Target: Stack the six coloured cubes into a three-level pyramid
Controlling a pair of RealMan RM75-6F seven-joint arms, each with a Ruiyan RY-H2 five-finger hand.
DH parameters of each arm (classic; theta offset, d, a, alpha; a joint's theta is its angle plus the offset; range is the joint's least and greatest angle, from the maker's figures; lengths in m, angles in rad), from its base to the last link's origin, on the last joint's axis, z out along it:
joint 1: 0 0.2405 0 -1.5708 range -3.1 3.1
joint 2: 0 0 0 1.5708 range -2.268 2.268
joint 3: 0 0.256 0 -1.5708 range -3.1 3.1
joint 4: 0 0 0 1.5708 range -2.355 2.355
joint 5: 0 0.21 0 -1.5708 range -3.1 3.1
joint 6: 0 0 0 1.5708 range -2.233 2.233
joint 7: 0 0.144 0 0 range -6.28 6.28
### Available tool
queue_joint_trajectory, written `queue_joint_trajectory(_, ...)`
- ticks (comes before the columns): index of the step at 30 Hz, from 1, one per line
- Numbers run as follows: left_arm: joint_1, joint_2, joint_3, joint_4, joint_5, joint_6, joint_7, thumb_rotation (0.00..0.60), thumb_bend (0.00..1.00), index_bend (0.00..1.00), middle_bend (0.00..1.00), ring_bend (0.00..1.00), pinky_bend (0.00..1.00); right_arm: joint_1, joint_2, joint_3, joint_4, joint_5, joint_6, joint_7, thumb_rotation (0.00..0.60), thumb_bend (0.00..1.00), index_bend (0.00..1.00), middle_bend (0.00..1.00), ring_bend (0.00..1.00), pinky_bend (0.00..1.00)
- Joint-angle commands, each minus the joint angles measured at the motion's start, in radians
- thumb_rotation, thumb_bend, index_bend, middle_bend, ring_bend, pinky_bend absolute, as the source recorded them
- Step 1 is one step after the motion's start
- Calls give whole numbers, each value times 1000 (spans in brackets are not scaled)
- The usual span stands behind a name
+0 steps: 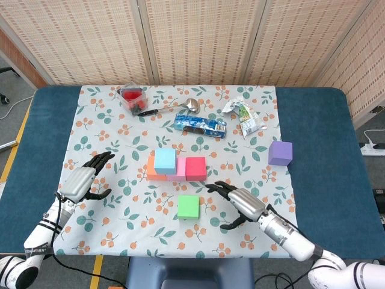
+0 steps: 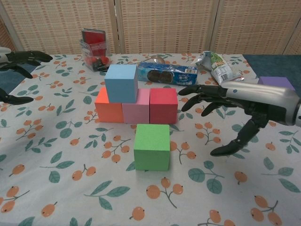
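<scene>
An orange cube [image 1: 153, 173], a pink cube [image 1: 178, 173] and a red cube [image 1: 195, 168] form a row on the flowered cloth. A light blue cube [image 1: 165, 161] sits on top, over the orange and pink ones [image 2: 121, 83]. A green cube [image 1: 188, 206] lies alone in front of the row [image 2: 152, 146]. A purple cube [image 1: 280, 153] stands far right. My right hand [image 1: 243, 203] hovers open just right of the green cube, fingers spread toward it [image 2: 225, 104]. At the cloth's left edge, my left hand [image 1: 85, 181] is open and empty.
At the back lie a blue cookie pack [image 1: 201, 125], a metal ladle [image 1: 174, 108], a clear box with red contents [image 1: 132, 99] and a crumpled snack bag [image 1: 243, 115]. The blue table [image 1: 325, 120] shows bare on both sides of the cloth.
</scene>
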Motion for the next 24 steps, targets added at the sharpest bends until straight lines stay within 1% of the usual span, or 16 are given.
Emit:
queue_joint_trajectory(1, 5, -1, -4, 12, 10, -4, -18, 600, 313, 44, 22, 0, 198, 12, -124, 38, 41, 133, -4, -164, 600, 0, 28, 159, 0, 223)
queue_joint_trajectory(6, 12, -5, -5, 24, 32, -6, -50, 600, 313, 45, 15, 0, 198, 33, -194, 56, 70, 199, -8, -250, 600, 0, 41, 167, 0, 254)
queue_joint_trajectory(12, 20, -7, -7, 31, 52, -2, -71, 600, 313, 44, 10, 0, 198, 59, -245, 67, 97, 241, -25, -283, 600, 0, 48, 170, 0, 265)
queue_joint_trajectory(19, 29, -5, -9, 36, 63, -3, -94, 600, 314, 40, 4, 0, 198, 70, -296, 62, 136, 245, -15, -307, 600, 0, 87, 206, 6, 311)
queue_joint_trajectory(22, 33, -4, -10, 40, 67, -3, -103, 600, 314, 37, 1, 0, 198, 68, -316, 57, 156, 239, 0, -318, 600, 0, 121, 231, 33, 334)
queue_joint_trajectory(24, 36, -4, -11, 44, 68, -3, -112, 600, 312, 35, 1, 0, 198, 64, -331, 57, 169, 228, 21, -317, 600, 0, 169, 262, 74, 364)
